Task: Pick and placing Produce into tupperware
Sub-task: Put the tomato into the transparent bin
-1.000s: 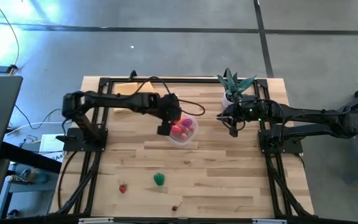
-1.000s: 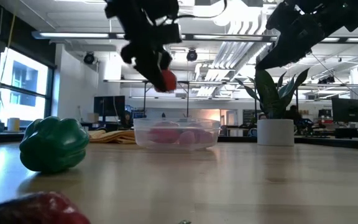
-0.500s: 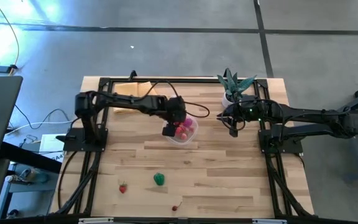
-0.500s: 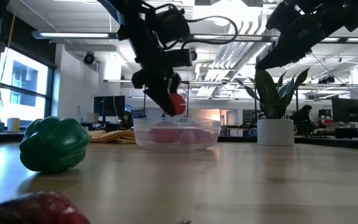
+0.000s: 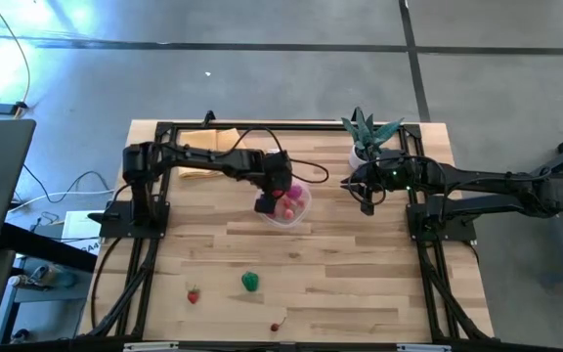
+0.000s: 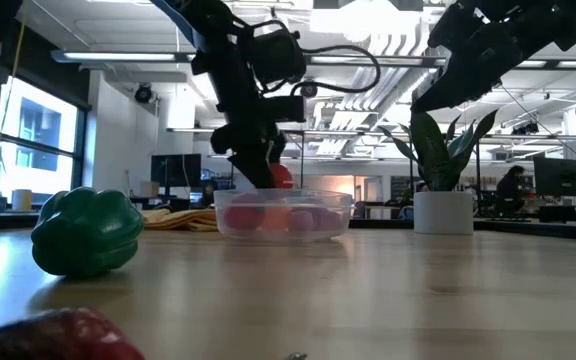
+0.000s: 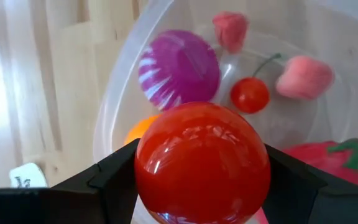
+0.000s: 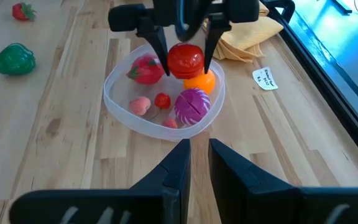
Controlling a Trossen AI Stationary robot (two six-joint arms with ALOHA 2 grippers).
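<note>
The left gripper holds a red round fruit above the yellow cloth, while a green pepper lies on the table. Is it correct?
Not quite. The left gripper holds the red round fruit above the tupperware, not the yellow cloth, as the right wrist view shows. The green pepper does lie on the table.

I am seeing the round clear tupperware (image 8: 118,106) sitting mid-table, holding a purple striped piece (image 8: 192,104), an orange one (image 8: 202,82), a cherry (image 8: 162,100), pink bits and a red strawberry-like piece (image 8: 143,70). A glossy red tomato (image 7: 201,163) is hanging over its rim in the left pincer (image 8: 186,53). A green pepper (image 5: 250,282), a strawberry (image 5: 194,294) and a cherry are lying nearer, toward the left.
</note>
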